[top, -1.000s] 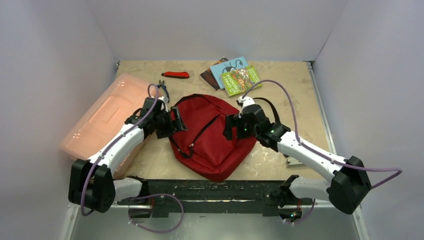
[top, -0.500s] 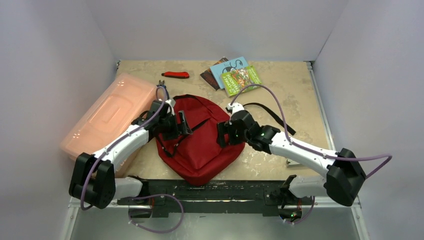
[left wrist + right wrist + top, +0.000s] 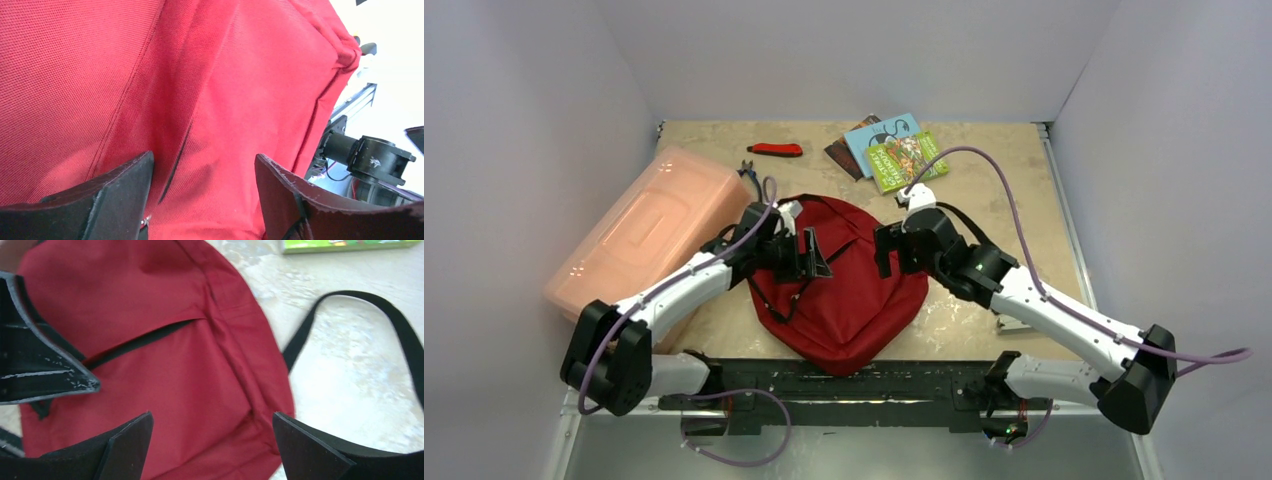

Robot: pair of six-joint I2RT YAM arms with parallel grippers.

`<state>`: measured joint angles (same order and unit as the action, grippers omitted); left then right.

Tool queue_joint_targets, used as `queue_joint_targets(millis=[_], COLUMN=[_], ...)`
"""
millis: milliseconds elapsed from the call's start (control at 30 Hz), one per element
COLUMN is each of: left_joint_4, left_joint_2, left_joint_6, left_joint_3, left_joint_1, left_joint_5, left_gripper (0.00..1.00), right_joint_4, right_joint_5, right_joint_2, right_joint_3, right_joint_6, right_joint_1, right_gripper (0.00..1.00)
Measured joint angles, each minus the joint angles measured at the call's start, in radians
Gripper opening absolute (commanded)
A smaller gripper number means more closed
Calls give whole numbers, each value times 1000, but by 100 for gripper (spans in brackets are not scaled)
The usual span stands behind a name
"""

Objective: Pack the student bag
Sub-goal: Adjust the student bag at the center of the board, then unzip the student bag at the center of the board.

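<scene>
Watching the top view, I see my left gripper (image 3: 812, 258) has pushed right, off the bag's left edge and onto its upper panel. The right gripper (image 3: 886, 250) swung in and is back at the right side. The red fabric backpack with black zippers (image 3: 854, 300) shifted with them and now lies mid-table, just right of the pink translucent plastic box (image 3: 639, 230). I read this as still arranging the bag for opening. Nothing looks packed, and the stack of colourful books (image 3: 894, 150) sits on the far side, apart from the bag.

On the left wrist view, the left gripper (image 3: 202, 165) has its jaws apart with nothing pinched between them. Woven red cloth fills the view, with a dark seam running between the fingers.

On the right wrist view, the right gripper (image 3: 212, 420) stands wide open above the bag. The black zipper (image 3: 150, 337) looks closed, the fabric slack and creased, and the black webbing strap (image 3: 395, 325) loops over the table to the right.
</scene>
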<state>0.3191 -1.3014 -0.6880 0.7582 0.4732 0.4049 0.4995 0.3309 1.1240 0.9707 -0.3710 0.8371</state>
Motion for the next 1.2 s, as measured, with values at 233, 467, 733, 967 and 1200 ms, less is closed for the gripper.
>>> queue_joint_targets(millis=[233, 467, 733, 967, 1200], left_joint_4=[131, 376, 504, 526, 515], left_joint_2=[164, 492, 714, 682, 700], left_joint_6=[37, 43, -100, -132, -140], left_joint_3=[57, 78, -45, -65, -70], left_joint_1=[1, 0, 0, 0, 0], left_joint_5=[-62, -409, -575, -571, -556], left_gripper=[91, 90, 90, 90, 91], right_joint_4=[-155, -339, -764, -1036, -1115], right_joint_5=[-151, -272, -241, -249, -296], right_joint_2=[149, 362, 392, 377, 432], right_joint_3=[26, 70, -107, -330, -309], right_joint_6=[-11, -164, 175, 827, 1205], right_joint_1=[104, 217, 403, 401, 403], right_gripper=[69, 66, 69, 77, 72])
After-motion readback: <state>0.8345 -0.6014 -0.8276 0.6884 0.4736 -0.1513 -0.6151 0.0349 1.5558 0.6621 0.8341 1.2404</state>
